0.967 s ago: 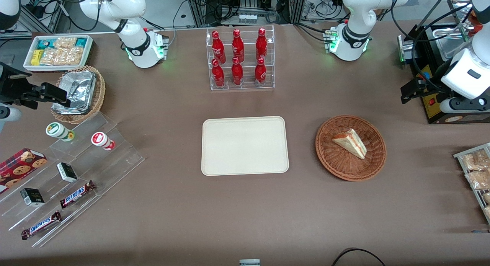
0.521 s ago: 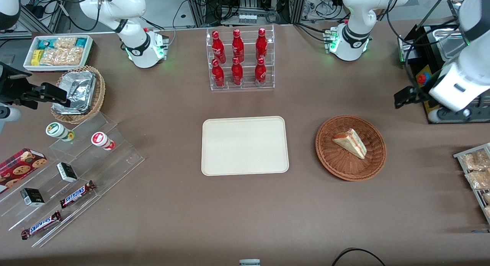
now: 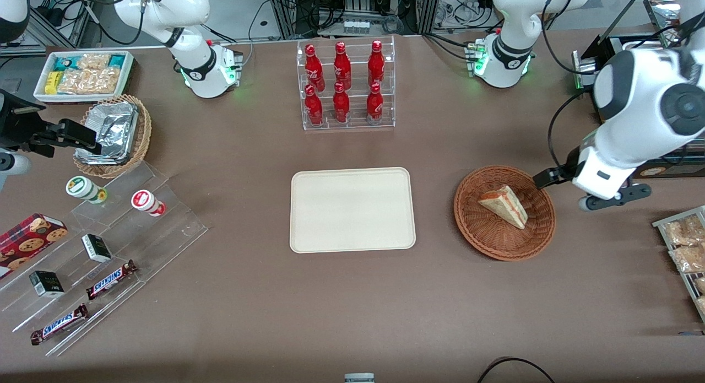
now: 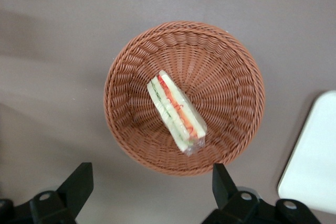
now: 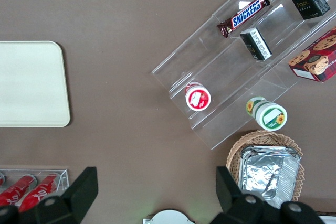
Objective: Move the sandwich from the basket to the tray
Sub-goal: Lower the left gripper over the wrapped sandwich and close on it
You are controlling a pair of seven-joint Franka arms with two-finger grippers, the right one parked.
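Near the desk's working-arm edge, the gripper (image 4: 149, 192), jaws wide, should descend squarely over the sandwich (image 3: 504, 205) in its basket (image 3: 484, 237).

A brown cloth is covering the table (image 3: 352, 317) wall to wall. Aluminium framing (image 3: 352, 8) and loose black cables (image 3: 308, 11) are standing along the edge farthest from the front camera, over pale grey floor (image 3: 248, 8). Even overhead light is casting soft shadows.

Woven wicker basket (image 4: 231, 72), smooth matt tray (image 3: 352, 209), soft bread sandwich (image 4: 176, 111)
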